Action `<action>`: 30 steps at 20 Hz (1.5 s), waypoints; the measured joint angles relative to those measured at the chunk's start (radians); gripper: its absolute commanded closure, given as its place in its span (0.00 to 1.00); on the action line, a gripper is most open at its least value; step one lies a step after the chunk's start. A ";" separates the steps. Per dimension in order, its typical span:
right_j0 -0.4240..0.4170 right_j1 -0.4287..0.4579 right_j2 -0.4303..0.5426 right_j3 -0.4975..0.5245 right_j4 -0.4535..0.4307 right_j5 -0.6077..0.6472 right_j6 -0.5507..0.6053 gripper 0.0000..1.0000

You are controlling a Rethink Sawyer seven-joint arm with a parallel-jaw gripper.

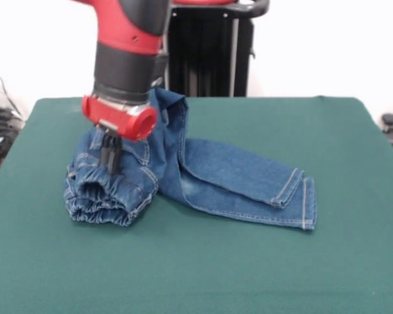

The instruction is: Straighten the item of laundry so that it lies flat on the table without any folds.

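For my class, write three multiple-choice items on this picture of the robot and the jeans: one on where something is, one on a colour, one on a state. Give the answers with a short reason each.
1. Where is the robot's hand?
A. Over the hems
B. At the elastic waistband end of the jeans
C. Above bare table

2. What colour is the table top?
A. Dark green
B. White
C. Red

3. How do the jeans lie?
A. Flat, no folds
B. Hanging off the table edge
C. Bunched at the waist, with the legs folded over

Answers:
1 B, the hand comes down onto the denim just above the gathered waistband.
2 A, green felt-like cloth shows all round the jeans.
3 C, the waist end stands up in a heap and the legs lie doubled over.
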 measured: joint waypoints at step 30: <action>0.123 -0.030 -0.135 -0.222 0.125 0.224 0.000 1.00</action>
